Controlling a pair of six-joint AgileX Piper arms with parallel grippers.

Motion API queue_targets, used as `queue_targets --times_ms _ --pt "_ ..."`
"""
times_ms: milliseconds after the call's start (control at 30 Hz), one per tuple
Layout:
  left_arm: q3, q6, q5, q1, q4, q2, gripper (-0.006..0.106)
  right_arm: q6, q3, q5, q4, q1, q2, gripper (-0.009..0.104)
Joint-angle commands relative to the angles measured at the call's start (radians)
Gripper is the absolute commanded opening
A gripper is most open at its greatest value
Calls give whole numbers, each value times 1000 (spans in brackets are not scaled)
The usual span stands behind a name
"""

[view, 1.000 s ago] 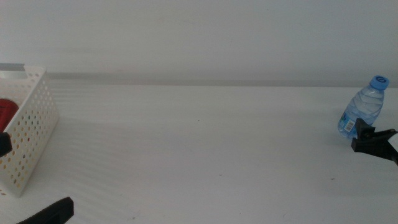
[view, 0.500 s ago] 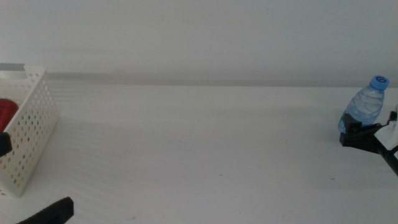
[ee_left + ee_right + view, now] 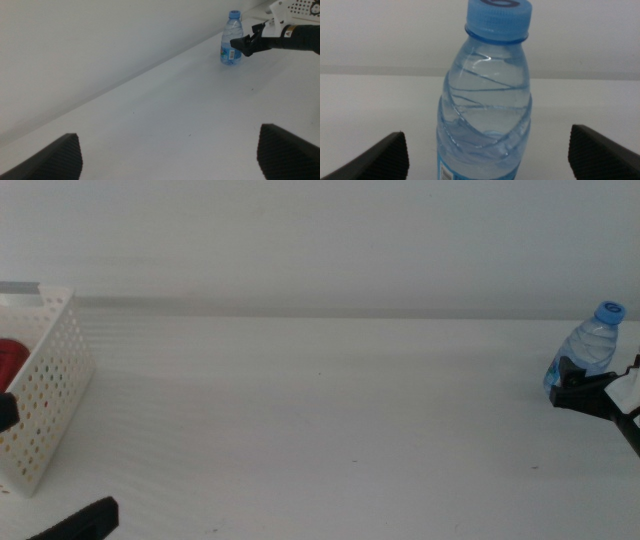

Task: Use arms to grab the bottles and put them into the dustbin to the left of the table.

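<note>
One bottle (image 3: 587, 352) left at table's right edge; right gripper (image 3: 485, 150) fingers spread around its lower body. Light, thin-walled, slippery: grip mid-body. Left gripper (image 3: 170, 155) waits, released.

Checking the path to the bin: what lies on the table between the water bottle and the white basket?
Nothing: the middle view shows bare table all the way from the water bottle to the basket.

Black right hand (image 3: 568, 388) with wedge-shaped jaws, white wrist housing (image 3: 285, 7), black left hand (image 3: 170, 155)
</note>
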Motion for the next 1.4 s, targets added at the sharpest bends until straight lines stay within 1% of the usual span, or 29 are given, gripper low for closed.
queue_targets --times_ms 0,267,667,733,800,833,867,900,933,967,1000,1100,1167,1200,1267,1333,1367 --pt "5 -1 -17 -8 2 -2 94 -14 -18 -6 -1 1 21 85" --pt "5 -1 -17 -8 2 -2 94 -20 -88 -9 3 1 103 85" --pt "5 -1 -18 -8 -1 -2 94 -27 -266 -9 3 1 285 85" --pt "5 -1 -18 -8 -1 -2 94 -47 -288 -9 3 1 306 83" --pt "5 -1 -18 -8 -1 -2 94 -77 -301 -9 3 1 316 75" --pt "5 -1 -18 -8 -1 -2 94 -88 -306 -9 3 1 316 64" --pt "5 -1 -18 -8 -1 -2 94 -96 -306 -9 3 1 316 48" --pt "5 -1 -18 -8 -1 -2 94 -98 -306 -9 3 1 311 27" --pt "5 -1 -18 -8 -1 -2 94 -98 -301 -9 3 10 301 3" --pt "5 -1 -18 -8 -1 -2 94 -93 -297 -9 3 22 282 0" --pt "5 -1 -18 -8 -1 -2 94 -91 -295 -3 -4 37 261 0" --pt "5 -1 -18 -8 -1 -2 94 -82 -315 66 -64 130 155 -2" --pt "5 -1 -18 -8 -1 -2 94 -18 -373 191 -131 218 91 -2" --pt "5 -1 -20 -8 -1 -2 94 36 -417 264 -162 256 77 -2" --pt "5 -1 -20 -8 -1 -2 94 151 -523 381 -246 352 81 -2" --pt "5 -1 -20 -8 -1 -2 94 236 -612 416 -307 434 122 -2" --pt "5 -1 -20 -8 -1 -2 94 280 -655 410 -339 477 155 -2"
